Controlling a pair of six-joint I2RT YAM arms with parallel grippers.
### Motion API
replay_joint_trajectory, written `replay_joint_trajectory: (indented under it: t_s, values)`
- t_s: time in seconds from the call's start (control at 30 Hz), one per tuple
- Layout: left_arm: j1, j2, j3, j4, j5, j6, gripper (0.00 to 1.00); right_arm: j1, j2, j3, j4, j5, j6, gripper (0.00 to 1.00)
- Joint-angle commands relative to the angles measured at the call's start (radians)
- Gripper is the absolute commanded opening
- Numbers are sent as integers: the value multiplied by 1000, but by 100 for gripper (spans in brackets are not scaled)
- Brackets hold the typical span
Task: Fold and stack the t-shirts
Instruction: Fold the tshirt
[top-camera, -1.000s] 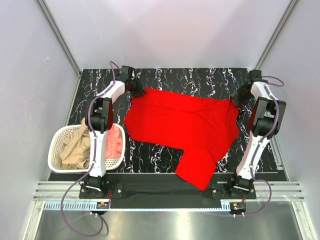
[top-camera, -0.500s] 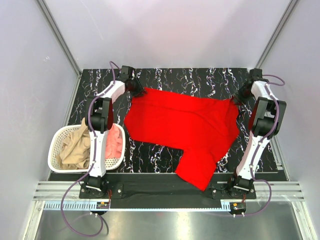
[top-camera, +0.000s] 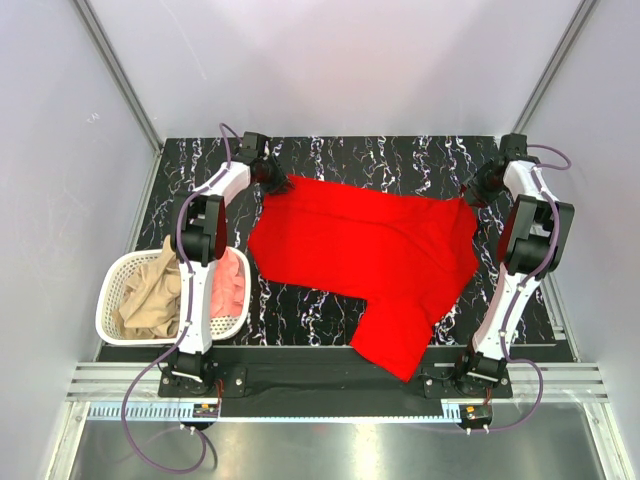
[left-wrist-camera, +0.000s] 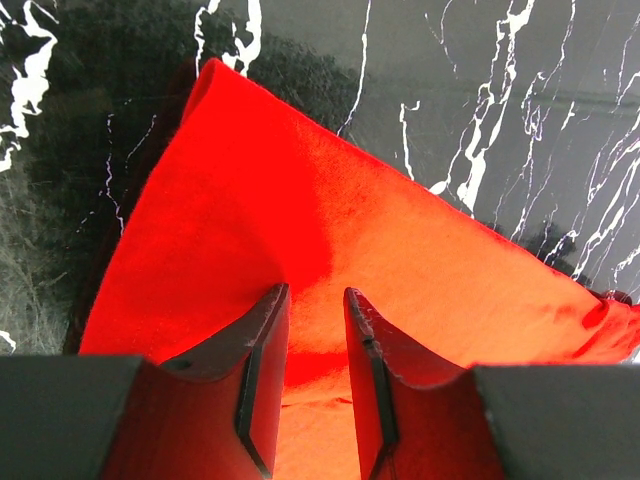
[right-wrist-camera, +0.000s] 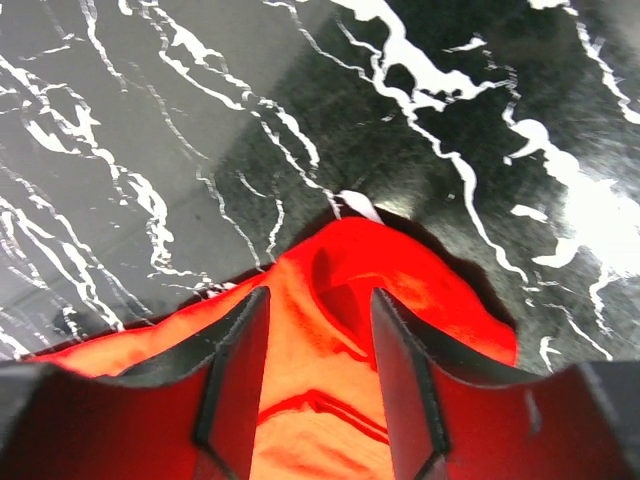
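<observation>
A bright red t-shirt (top-camera: 370, 250) lies spread across the black marbled table (top-camera: 400, 155), one part hanging over the near edge. My left gripper (top-camera: 274, 180) is at the shirt's far left corner. In the left wrist view its fingers (left-wrist-camera: 268, 330) stand a narrow gap apart on the red cloth (left-wrist-camera: 300, 200), so the left gripper (left-wrist-camera: 315, 290) is mostly shut. My right gripper (top-camera: 470, 194) is at the far right corner. There the right gripper (right-wrist-camera: 320, 292) is open, astride a rumpled fold of the shirt (right-wrist-camera: 400, 270). A tan t-shirt (top-camera: 150, 290) and a salmon-pink t-shirt (top-camera: 230, 285) lie in the basket.
A white perforated laundry basket (top-camera: 105, 300) sits at the table's near left, beside the left arm. Pale walls and metal frame posts close in the table on the left, right and far sides.
The right wrist has shifted slightly toward the far edge at the shirt's corner. The left arm and the shirt look unchanged.
</observation>
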Motion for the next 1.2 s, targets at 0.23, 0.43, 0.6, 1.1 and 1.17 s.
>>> replay_joint_trajectory:
  t_s: [0.23,0.43,0.6,1.1,1.17]
  values:
    - [5,3,34,19,20,-26,33,0,38,33,38,-51,35,38]
    - [5,0,32,11,15,-19,33,0,58,42,39,-45,31,28]
    - [7,5,22,27,23,-40,33,-2,5,15,17,67,25,0]
    - [10,2,25,19,17,-35,32,-15,1,-64,5,210,63,0]
    - [10,-9,23,25,20,-35,33,-15,41,-29,5,201,54,0]
